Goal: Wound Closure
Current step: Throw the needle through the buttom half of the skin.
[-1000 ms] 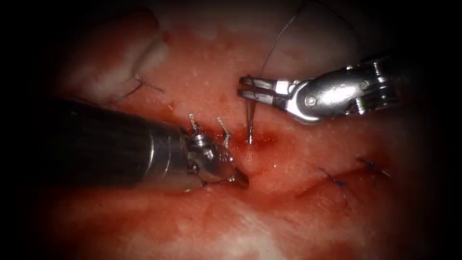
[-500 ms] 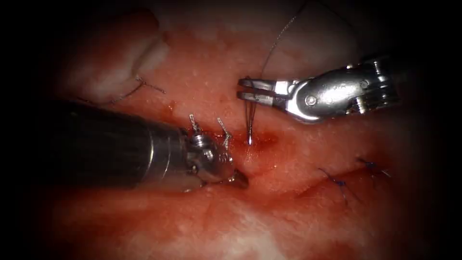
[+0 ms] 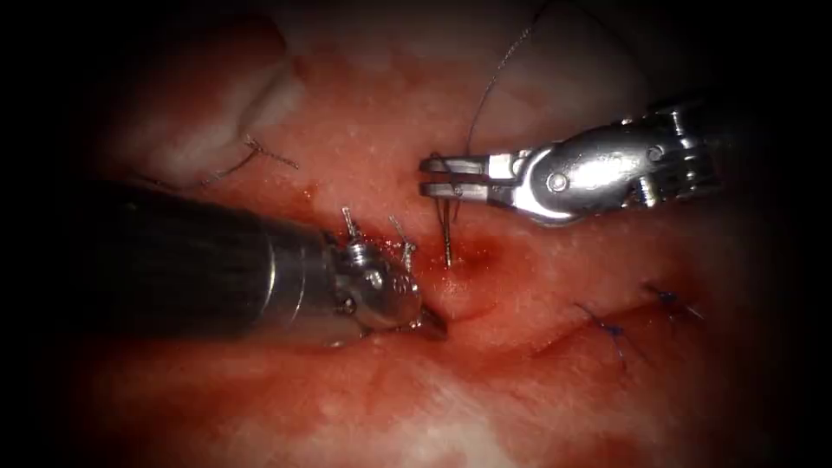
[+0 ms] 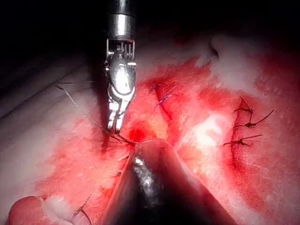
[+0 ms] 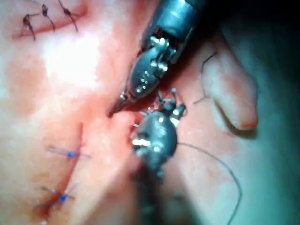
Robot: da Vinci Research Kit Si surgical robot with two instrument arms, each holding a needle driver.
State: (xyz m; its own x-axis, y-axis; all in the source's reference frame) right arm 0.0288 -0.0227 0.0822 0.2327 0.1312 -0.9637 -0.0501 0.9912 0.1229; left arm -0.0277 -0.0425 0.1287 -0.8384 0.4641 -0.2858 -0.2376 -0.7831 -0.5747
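the right tool (image 3: pixel 431 176) lies level, thread looped around its jaws; left tool (image 3: pixel 431 323) jaws pressed into the tissue (image 3: pixel 537 286).

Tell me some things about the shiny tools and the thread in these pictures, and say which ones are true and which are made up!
1. The right tool has thread looped around its jaws. True.
2. The thread hangs flat along the tissue. False: it runs down from the jaws into the red tissue.
3. The left tool holds the thread. False: its closed tip presses on the tissue; the thread runs up from the right tool.
4. Blue stitches sit to the right of the left tool. True.
5. The left tool's tip touches the thread. False: they are apart.
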